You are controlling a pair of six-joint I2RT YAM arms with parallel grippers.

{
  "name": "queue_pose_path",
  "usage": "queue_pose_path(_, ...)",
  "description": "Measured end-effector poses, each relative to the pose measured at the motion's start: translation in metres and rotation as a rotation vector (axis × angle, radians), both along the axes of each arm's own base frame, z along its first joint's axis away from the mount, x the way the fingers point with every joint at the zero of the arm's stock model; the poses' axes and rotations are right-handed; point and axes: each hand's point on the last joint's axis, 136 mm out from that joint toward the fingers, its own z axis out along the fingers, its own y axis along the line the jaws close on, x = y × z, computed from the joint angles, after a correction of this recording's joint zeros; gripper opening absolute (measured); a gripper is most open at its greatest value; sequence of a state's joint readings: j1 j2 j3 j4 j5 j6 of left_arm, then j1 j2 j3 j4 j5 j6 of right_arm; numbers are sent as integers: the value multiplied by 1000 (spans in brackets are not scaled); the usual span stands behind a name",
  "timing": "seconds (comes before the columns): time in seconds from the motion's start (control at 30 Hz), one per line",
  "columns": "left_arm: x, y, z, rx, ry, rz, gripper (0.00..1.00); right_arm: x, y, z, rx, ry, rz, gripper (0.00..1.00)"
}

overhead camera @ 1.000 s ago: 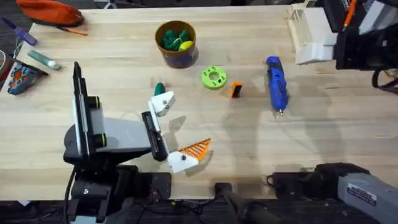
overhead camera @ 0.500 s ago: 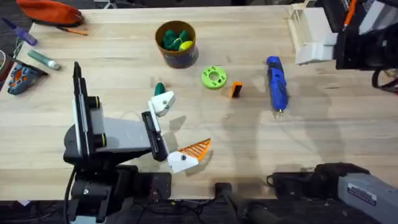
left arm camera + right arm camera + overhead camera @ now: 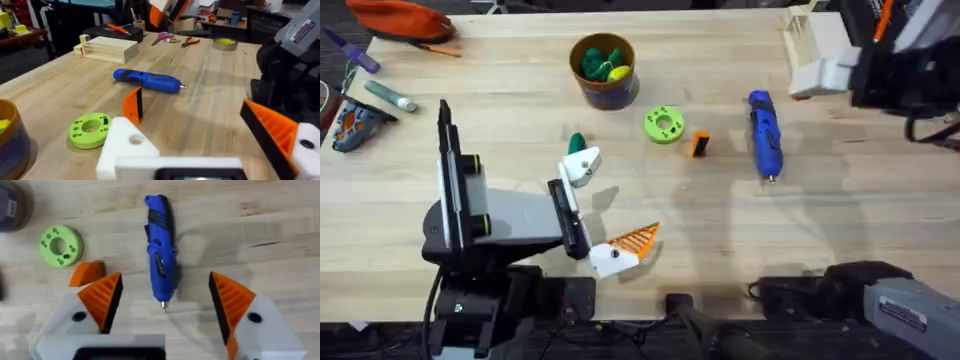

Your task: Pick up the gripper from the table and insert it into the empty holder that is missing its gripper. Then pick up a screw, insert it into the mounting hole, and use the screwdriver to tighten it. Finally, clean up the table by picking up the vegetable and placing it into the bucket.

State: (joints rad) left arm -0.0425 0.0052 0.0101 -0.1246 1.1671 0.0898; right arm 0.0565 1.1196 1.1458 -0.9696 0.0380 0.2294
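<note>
The gripper, a small orange block [image 3: 699, 144] [image 3: 133, 104] [image 3: 87, 273], lies on the table between the lime-green disc [image 3: 663, 125] and the blue screwdriver [image 3: 765, 135]. My left gripper [image 3: 620, 198] [image 3: 200, 137] is open and holds nothing. One of its fingers is the bare white holder [image 3: 582, 165] [image 3: 127, 145]; the other carries an orange ribbed pad [image 3: 635, 240]. The dark green vegetable [image 3: 576, 143] peeks out behind the holder. The bucket [image 3: 604, 92] stands at the back with toys in it. My right gripper [image 3: 165, 287] hangs open above the screwdriver [image 3: 161, 250].
A pale wooden slotted box [image 3: 808, 35] [image 3: 107, 49] sits at the far right, beside my right arm [image 3: 900, 60]. An orange pouch [image 3: 400, 18] and small tools [image 3: 360, 110] lie along the left edge. Bare tabletop stretches in front of the screwdriver.
My right arm has shifted slightly to the left. The left arm and the objects on the table have not moved.
</note>
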Motion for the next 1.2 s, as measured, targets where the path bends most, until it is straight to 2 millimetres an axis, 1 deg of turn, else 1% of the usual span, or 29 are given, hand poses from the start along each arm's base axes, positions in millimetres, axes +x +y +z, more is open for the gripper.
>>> queue_pose_path(0.13,0,0,0,0,0,0,985,-9,18,-8,-36,80,-24,994)
queue_pose_path(0.2,0,0,0,0,0,0,985,-11,26,-13,-62,126,-36,994)
queue_pose_path(0.3,0,0,0,0,0,0,985,-4,46,-18,-94,173,-38,992)
queue_pose_path(0.47,0,0,0,0,0,0,985,14,90,-15,-114,163,17,994)
queue_pose_path(0.57,0,0,0,0,0,0,985,18,115,-13,-106,150,29,994)
queue_pose_path(0.63,0,0,0,0,0,0,985,17,130,-15,-93,150,17,994)
queue_pose_path(0.67,0,0,0,0,0,0,985,10,158,-25,-68,160,17,994)
queue_pose_path(0.7,0,0,0,0,0,0,985,7,165,-27,-62,163,20,994)
queue_pose_path(0.8,0,0,0,0,0,0,985,8,167,-31,-42,181,8,994)
queue_pose_path(0.97,0,0,0,0,1,0,985,11,168,-46,-37,232,-1,994)
queue_pose_path(1.0,0,0,0,0,0,0,985,13,169,-57,-25,277,-2,994)
queue_pose_path(1.07,0,0,0,0,0,0,985,14,169,-64,-21,310,1,988)
queue_pose_path(1.1,0,0,0,0,1,0,985,16,167,-74,-23,350,9,985)
queue_pose_path(1.2,0,0,0,0,0,0,985,17,165,-82,-31,377,14,985)
